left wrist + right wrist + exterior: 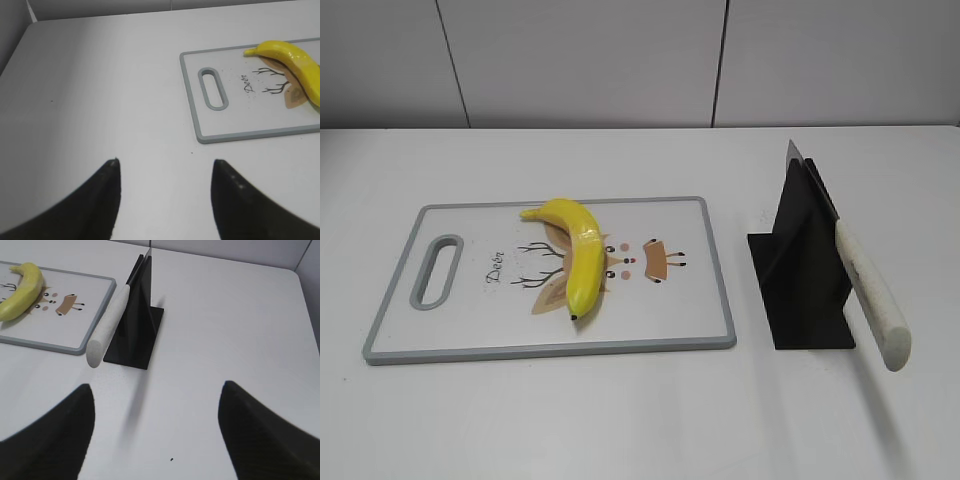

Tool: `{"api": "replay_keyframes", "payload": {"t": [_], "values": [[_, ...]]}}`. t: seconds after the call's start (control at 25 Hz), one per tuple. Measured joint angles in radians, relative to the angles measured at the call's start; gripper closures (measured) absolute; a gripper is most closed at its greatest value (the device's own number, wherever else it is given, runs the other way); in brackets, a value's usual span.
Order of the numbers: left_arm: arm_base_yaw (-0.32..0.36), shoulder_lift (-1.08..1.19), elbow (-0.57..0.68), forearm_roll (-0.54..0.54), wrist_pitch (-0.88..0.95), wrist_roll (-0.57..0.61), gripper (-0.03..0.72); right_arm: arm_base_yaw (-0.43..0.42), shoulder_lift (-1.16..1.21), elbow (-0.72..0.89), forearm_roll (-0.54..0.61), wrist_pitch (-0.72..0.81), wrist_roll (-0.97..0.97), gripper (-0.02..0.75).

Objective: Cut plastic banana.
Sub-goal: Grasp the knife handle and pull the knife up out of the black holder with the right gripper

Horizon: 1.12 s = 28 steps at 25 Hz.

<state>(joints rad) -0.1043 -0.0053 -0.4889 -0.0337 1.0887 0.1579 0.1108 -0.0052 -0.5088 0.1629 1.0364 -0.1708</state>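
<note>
Banana (578,255) is lying on the cutting board (470,335) at center left, knife (868,290) is leaning in its black stand (798,275) at right. Left hand (164,172) and right hand (156,402) are both hovering spread over the bench (620,420), holding nothing.

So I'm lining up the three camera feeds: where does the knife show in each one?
Exterior view: the knife is at the right, resting in the black stand, white handle toward the camera.
Left wrist view: not in it.
Right wrist view: upper centre-left, in the stand, handle pointing down-left.
Shared landmark: the cutting board carrying the plastic banana appears in all three views.
</note>
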Motion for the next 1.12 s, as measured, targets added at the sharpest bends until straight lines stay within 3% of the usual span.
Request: {"api": "replay_keyframes", "payload": {"t": [0.8,1.12], "values": [[0.0,0.0,0.0,0.0,0.0,0.0,0.153,0.0,0.005,-0.012,-0.002,0.004,0.004,0.149],[0.0,0.0,0.0,0.0,0.0,0.0,0.153,0.0,0.197,-0.073,-0.003,0.022,0.042,0.149]]}}
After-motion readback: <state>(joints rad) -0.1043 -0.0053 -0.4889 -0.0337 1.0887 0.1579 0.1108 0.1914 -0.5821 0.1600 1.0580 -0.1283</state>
